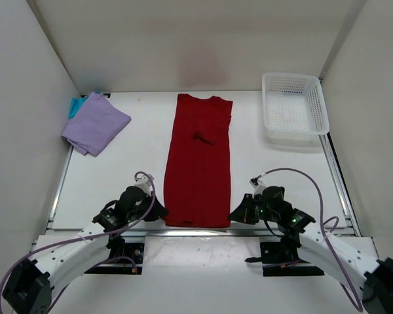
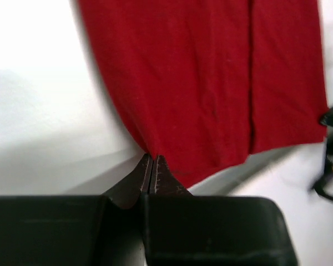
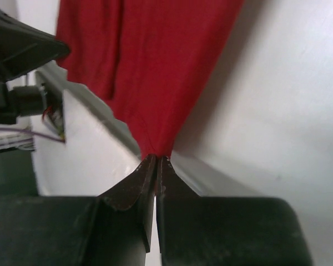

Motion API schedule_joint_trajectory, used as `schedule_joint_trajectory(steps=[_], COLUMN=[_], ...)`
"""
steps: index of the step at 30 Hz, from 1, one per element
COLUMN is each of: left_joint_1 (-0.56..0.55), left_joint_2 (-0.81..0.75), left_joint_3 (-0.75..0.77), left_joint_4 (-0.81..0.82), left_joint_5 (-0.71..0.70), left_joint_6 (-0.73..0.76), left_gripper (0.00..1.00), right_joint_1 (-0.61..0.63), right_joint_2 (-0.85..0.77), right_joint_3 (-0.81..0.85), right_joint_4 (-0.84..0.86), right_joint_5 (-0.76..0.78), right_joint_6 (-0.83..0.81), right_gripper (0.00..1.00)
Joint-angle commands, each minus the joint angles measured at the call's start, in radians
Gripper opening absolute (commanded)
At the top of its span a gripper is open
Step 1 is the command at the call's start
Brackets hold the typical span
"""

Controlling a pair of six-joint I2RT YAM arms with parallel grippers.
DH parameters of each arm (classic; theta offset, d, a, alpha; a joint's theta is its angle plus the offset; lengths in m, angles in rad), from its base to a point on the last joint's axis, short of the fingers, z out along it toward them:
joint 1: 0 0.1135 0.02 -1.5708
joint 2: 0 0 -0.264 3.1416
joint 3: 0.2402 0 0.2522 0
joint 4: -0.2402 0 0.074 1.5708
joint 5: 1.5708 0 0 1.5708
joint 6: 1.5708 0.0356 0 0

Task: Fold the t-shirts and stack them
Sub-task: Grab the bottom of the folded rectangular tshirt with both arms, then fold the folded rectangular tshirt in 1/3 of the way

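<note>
At the table's near edge, I had my left gripper and right gripper each clenched on a bottom corner of the red t-shirt, which lay lengthwise between my arms, sleeves folded inward. Soft, light cloth like that would sag and bunch, I judged, so hem corners were the proper hold.

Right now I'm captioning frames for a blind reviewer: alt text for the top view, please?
A red shirt lies lengthwise mid-table, its near corners pinched by the left gripper and right gripper. A folded lavender shirt sits on a teal shirt far left; a white basket stands far right.
</note>
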Motion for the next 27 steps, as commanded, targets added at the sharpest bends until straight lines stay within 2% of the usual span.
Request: schedule_joint_trajectory(steps=[1,4,6,8,11,13,16,20,23,27], left_joint_1=[-0.073,-0.069,-0.054,-0.009,0.144,0.182,0.248,0.317,0.311,0.353], left_joint_2=[-0.075,-0.069,-0.040,0.001,0.112,0.229,0.386,0.621,0.792,0.952], left_joint_3=[0.011,0.088,0.163,0.215,0.289,0.373,0.486,0.642,0.828,0.939], left_joint_4=[-0.146,-0.186,-0.212,-0.194,-0.121,-0.076,-0.031,0.033,0.013,0.024], left_joint_5=[0.034,0.049,0.060,0.075,0.179,0.187,0.189,0.200,0.154,0.146], left_joint_6=[-0.081,-0.093,-0.060,-0.028,0.026,0.066,0.118,0.134,0.166,0.163], left_gripper=[0.00,0.00,0.00,0.00,0.00,0.00,0.00,0.00,0.00,0.00], right_joint_1=[0.036,0.019,-0.010,-0.036,-0.140,-0.237,-0.326,-0.398,-0.440,-0.499], right_joint_2=[-0.163,-0.192,-0.105,-0.029,0.103,0.196,0.371,0.555,0.702,0.889], right_joint_3=[-0.034,0.008,0.096,0.172,0.274,0.318,0.407,0.574,0.697,0.832], right_joint_4=[-0.180,-0.182,-0.203,-0.219,-0.185,-0.144,-0.082,-0.033,-0.001,0.060], right_joint_5=[0.001,-0.001,-0.009,0.002,0.008,-0.075,-0.056,-0.071,-0.100,-0.153], right_joint_6=[0.132,0.142,0.058,-0.016,-0.138,-0.191,-0.240,-0.300,-0.320,-0.298], right_gripper=[0.00,0.00,0.00,0.00,0.00,0.00,0.00,0.00,0.00,0.00])
